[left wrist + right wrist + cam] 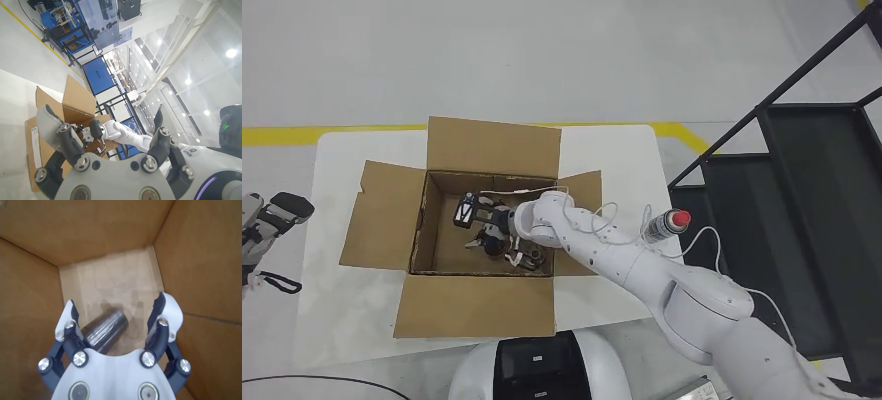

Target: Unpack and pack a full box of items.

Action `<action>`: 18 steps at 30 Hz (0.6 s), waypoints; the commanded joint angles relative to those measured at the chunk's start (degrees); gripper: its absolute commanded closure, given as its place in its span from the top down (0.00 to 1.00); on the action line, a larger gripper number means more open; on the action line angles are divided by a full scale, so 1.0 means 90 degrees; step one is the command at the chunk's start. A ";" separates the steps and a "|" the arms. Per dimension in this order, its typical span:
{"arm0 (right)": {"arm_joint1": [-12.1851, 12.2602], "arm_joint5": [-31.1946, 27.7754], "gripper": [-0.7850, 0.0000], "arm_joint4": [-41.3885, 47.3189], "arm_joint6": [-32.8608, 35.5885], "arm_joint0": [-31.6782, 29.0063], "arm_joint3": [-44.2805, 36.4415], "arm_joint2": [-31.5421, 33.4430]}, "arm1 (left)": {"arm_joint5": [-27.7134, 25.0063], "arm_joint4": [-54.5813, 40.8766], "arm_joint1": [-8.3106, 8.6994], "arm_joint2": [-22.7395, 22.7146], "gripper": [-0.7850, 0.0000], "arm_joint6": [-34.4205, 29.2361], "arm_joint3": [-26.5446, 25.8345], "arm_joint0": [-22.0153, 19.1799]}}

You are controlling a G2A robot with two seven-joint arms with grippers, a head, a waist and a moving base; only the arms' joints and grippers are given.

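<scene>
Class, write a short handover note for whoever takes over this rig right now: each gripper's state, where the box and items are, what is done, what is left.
Right gripper: open, down inside the cardboard box, over a dark metal cylinder lying on the box floor; not gripped.
Left gripper: open, empty, away from the box.
A red-capped can is on the table outside the box.
Done: flaps open, one can apparently out.
Left: likely grasp the cylinder, lift it out, then repack; the phase is unclear.
</scene>
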 commanded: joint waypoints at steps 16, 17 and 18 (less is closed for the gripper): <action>0.1462 -0.1111 1.00 -0.0011 0.0187 -0.2580 -0.4916 0.2979 | 0.0000 0.0000 0.0000 0.0000 1.00 0.0000 0.0000 0.0000; 0.1548 -0.1104 1.00 -0.0034 0.0355 -0.2845 -0.5218 0.3237 | 0.0000 0.0000 0.0000 0.0000 1.00 0.0000 0.0000 0.0000; 0.1628 -0.1092 1.00 -0.0052 0.0523 -0.3104 -0.5503 0.3489 | 0.0000 0.0000 0.0000 0.0000 1.00 0.0000 0.0000 0.0000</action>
